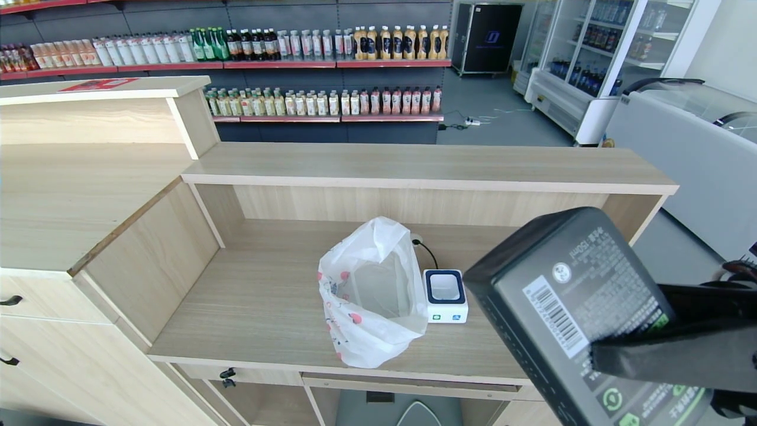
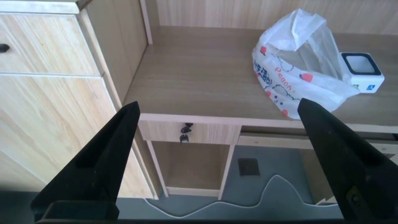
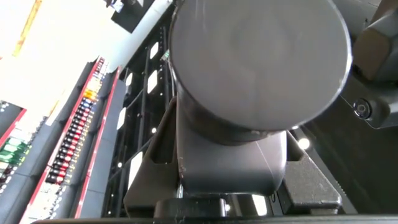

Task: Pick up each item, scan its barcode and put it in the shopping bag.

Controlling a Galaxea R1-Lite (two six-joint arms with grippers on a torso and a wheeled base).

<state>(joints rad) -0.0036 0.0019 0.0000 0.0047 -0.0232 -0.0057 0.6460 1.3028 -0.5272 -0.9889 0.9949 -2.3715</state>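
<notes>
The head view shows the dark tin (image 1: 568, 307) raised at the near right, barcode label towards the camera, pinched by the right pincer (image 1: 615, 355); the right wrist view shows its rounded end. The left wrist view shows the left pincer (image 2: 217, 109) spread wide, out in front of the worktop (image 1: 254, 307). There the shopping bag (image 1: 366, 296) stands open-mouthed, only its own pale film visible inside, just beside the scanner (image 1: 445, 294)

Head and left wrist both overlook the shopping bag (image 1: 349, 322) (image 2: 292, 68).
</notes>
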